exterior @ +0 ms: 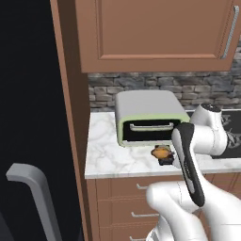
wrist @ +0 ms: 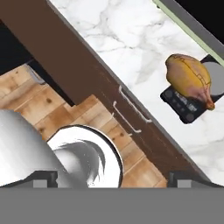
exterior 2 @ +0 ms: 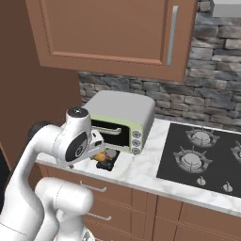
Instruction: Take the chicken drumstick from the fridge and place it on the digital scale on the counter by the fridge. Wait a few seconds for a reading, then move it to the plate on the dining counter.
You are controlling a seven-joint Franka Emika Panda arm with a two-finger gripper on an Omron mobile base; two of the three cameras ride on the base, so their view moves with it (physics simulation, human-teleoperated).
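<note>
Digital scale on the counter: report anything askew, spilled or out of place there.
Nothing is spilled or damaged. The chicken drumstick lies on the digital scale, overhanging its edge, so it sits off-centre. The scale rests flat on the counter just in front of the toaster oven.

Chicken drumstick [exterior 2: 100, 156] resting on black digital scale [exterior 2: 106, 163] on marble table [exterior 2: 141, 172], directly before toaster oven [exterior 2: 123, 120]. Stovetop [exterior 2: 203, 156] to right. White arm [exterior 2: 70, 141] overlapping scale's left side.
</note>
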